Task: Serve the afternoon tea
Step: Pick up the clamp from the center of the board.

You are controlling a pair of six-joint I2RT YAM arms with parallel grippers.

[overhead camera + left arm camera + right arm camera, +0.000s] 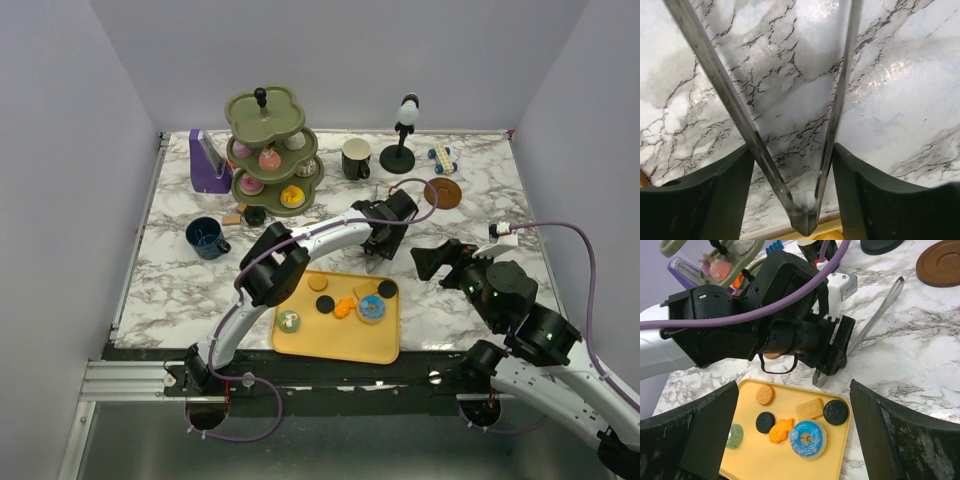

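My left gripper (792,150) is out past the far edge of the yellow tray (300,342), and its fingers (725,200) are closing in on the outer sides of a pair of metal tongs (875,315) - one finger beside each blade, near the hinge. The blades themselves stand spread in a narrow V. The tongs' long axis runs diagonally over the marble table (180,280): the hinge sits at the tray side and the tips point away to the back right, toward the brown coaster (443,192). They lie low over the marble, but I cannot tell whether the tips touch it. My right gripper (433,262) hangs to the right of the tray with its jaws wide apart and nothing between them. The treats are on the tray - a blue doughnut (807,438), an orange piece (781,430), two black biscuits (835,411) and a round tan biscuit (765,394). More cakes sit on the green three-tier stand (262,110) at the back left. The dark-blue mug (205,237) stands on the left and the black mug (356,158) at the back, just right of the stand.
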